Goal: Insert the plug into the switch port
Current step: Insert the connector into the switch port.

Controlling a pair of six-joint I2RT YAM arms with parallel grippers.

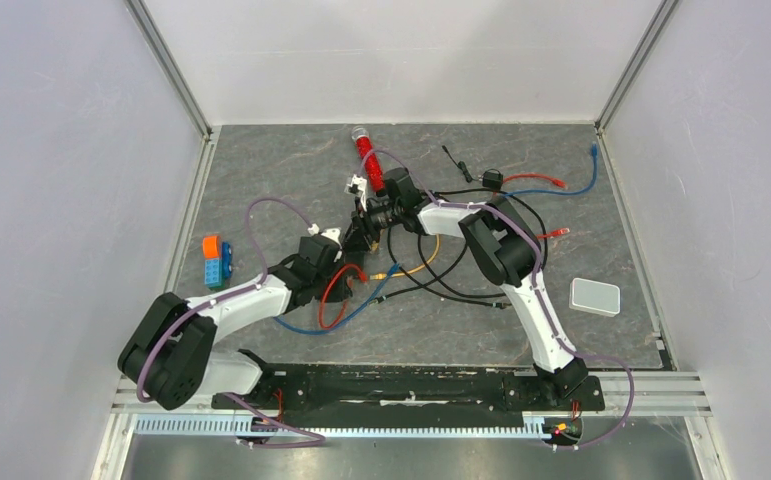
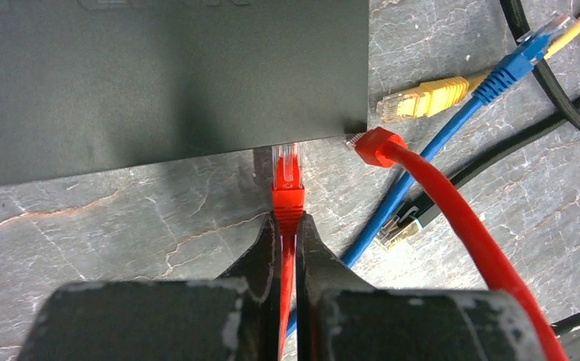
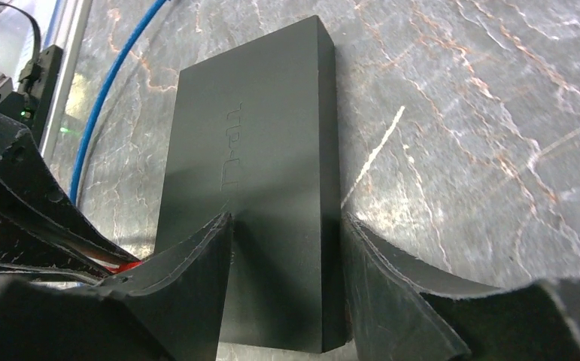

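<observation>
Left gripper (image 2: 288, 229): mine, at the low centre of the left wrist view, clamped tight on the red cable (image 2: 286, 274) just behind its boot.
Plug (image 2: 287, 180): red boot with a clear tip, standing straight up the frame in line with my fingers (image 2: 264, 248). The tip meets the lower edge of the black switch box (image 2: 159, 75).
Black switch box: fills the upper left of that view and lies flat on the grey marbled table (image 2: 121, 218).
Switch port: on the box's lower edge, turned away from the camera. I cannot tell whether the clear tip is already inside it or only against it.
Right gripper (image 3: 286, 252): mine, jaws part-way apart and straddling the near end of the box. One finger sits on each long side, but they are not gripping it.
Loose plugs: a second red plug (image 2: 377, 144) lies just right of mine at the box's corner. A yellow plug (image 2: 422, 98) and a blue plug (image 2: 516, 60) lie toward the upper right.
White box (image 1: 595, 296): right side of the top view, close beside my right arm.
</observation>
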